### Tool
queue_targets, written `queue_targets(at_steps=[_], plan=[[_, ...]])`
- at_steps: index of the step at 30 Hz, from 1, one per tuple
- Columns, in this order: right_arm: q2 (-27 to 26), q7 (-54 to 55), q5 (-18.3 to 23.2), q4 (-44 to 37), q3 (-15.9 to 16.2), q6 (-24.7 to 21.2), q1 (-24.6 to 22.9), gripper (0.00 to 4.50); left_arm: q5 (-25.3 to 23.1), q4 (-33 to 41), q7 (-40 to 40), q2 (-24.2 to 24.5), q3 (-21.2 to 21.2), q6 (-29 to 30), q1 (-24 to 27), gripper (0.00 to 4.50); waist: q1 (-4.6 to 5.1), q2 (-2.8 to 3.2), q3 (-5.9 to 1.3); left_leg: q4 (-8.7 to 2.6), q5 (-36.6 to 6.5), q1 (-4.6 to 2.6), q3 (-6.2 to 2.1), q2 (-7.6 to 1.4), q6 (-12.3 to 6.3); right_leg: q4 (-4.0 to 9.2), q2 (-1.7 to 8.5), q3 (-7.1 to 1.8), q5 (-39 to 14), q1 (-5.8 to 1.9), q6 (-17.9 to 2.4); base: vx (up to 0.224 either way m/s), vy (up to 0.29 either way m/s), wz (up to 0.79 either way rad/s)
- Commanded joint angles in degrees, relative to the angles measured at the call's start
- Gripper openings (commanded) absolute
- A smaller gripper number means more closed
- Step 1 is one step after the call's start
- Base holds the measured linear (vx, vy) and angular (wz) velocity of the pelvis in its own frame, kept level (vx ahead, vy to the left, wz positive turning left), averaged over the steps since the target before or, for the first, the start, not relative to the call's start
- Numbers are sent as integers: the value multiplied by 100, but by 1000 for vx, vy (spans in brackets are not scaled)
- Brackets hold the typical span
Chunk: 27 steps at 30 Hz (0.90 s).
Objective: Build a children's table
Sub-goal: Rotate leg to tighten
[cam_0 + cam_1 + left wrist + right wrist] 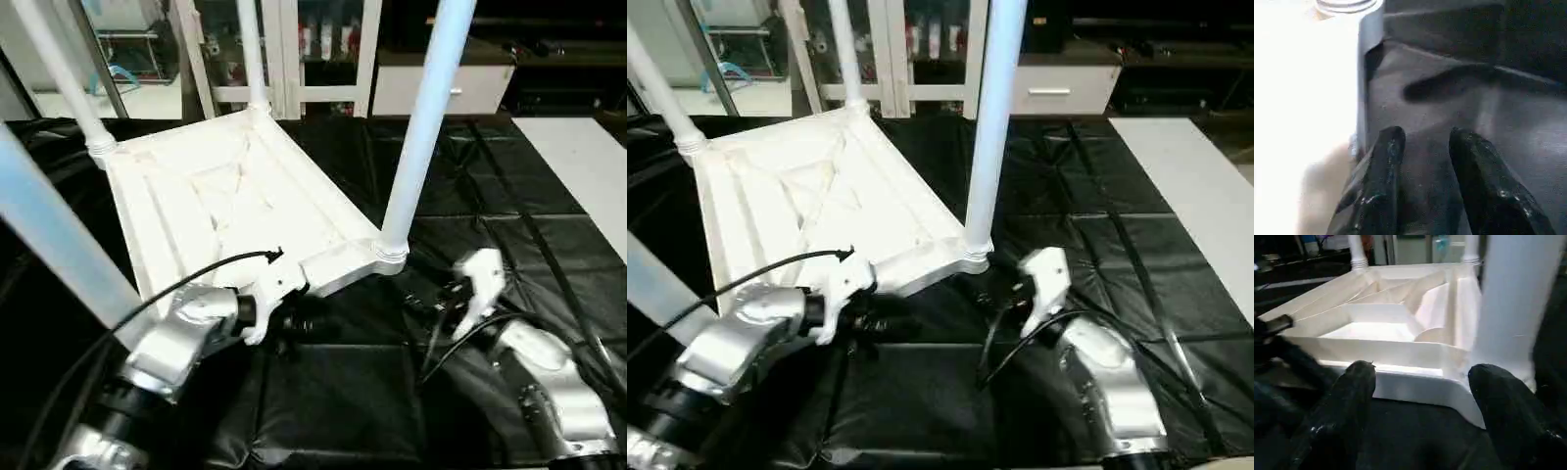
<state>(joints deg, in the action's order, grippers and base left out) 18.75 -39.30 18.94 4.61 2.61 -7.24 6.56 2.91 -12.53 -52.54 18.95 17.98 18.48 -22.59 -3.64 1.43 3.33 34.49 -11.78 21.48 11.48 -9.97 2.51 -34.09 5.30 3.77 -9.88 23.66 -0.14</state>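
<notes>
The children's table (235, 196) lies upside down on the black-covered work table (460, 186), legs (426, 117) up. The left gripper (1422, 147), fingers apart and empty, sits beside its near edge, perhaps touching. The right gripper (1422, 382), spread wide, faces the near corner.

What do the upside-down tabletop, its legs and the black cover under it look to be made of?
Tabletop: white moulded plastic by its look, matte, with ribs cast across the underside. Legs: smooth white tubes, likely plastic, faintly glossy. Black cover: a thin sheet, plastic or coated fabric, creased and shiny.
</notes>
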Motion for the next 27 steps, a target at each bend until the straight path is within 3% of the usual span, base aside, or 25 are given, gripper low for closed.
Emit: queue_targets(at_steps=[1,2,3,6,7,11,16,17,18,21,25,27], plan=[[27,23,-73,-117,-3,-59,25,337,-412,-262,697,-41,-55,-200,-228,184,-5,-82,-338,-497,-1246,-80,-168,-341,-207,457,338,-268,-1910,-254,-932,0,0,0],[29,32,-75,-128,-2,-65,22,337,-480,-313,945,-76,-35,-254,-274,184,-6,-97,-335,-490,-1322,-87,-165,-331,-194,467,340,-274,-1932,-248,-916,0,0,0],[21,45,-85,-140,-8,-68,16,337,-545,-361,1151,-98,-3,-254,-311,184,-9,-59,-343,-498,-1328,-67,-185,-328,-173,454,351,-273,-1931,-278,-903,0,0,0],[17,87,-130,-146,-32,-51,-3,337,-833,-559,1525,-122,89,-386,-380,184,33,-94,-347,-494,-1391,-45,-196,-307,-169,476,339,-256,-2012,-294,-827,0,0,0],[23,119,-134,-156,-38,-51,-16,337,-976,-695,1719,-170,79,-407,-413,184,33,-63,-347,-489,-1382,-53,-195,-303,-170,483,344,-261,-2023,-283,-826,0,0,0],[21,215,-175,-148,-68,-31,-57,337,-1125,-1178,2400,-462,-97,-486,-540,184,23,-78,-369,-450,-1183,-45,-183,-294,-268,465,333,-252,-1693,-293,-978,0,0,0],[-28,348,-301,-64,-52,-14,-46,337,-1280,-2058,3382,-765,-115,-1336,-767,184,16,-101,-384,-442,-1188,-42,-190,-295,-337,459,335,-240,-1590,-307,-980,0,0,0],[-34,366,-319,-62,-48,-7,-44,337,-1308,-2121,3492,-783,-123,-1408,-775,184,24,-65,-384,-439,-1189,-36,-190,-288,-341,470,323,-235,-1595,-301,-971,0,0,0],[-39,379,-332,-61,-45,-2,-45,337,-1346,-2184,3575,-804,-136,-1475,-786,184,25,-77,-388,-435,-1188,-36,-191,-290,-347,462,325,-235,-1550,-304,-981,0,0,0],[-113,410,-167,-249,-136,37,-116,337,-647,-1371,3263,-1000,-732,-2335,-385,184,25,-52,-400,-428,-1111,-10,-198,-308,-394,446,362,-235,-1377,-327,-1116,0,0,0],[-198,441,-36,-380,-205,62,-150,337,-230,-824,3085,-987,-952,-2809,-111,184,-15,-43,-413,-423,-1013,-31,-186,-341,-518,378,338,-231,-908,-303,-1321,0,0,0],[-317,482,56,-490,-233,146,-159,337,415,265,2875,-914,-1202,-3219,468,201,-9,-67,-393,-451,-1106,-2,-200,-372,-490,359,370,-233,-1020,-331,-1321,0,0,0]])
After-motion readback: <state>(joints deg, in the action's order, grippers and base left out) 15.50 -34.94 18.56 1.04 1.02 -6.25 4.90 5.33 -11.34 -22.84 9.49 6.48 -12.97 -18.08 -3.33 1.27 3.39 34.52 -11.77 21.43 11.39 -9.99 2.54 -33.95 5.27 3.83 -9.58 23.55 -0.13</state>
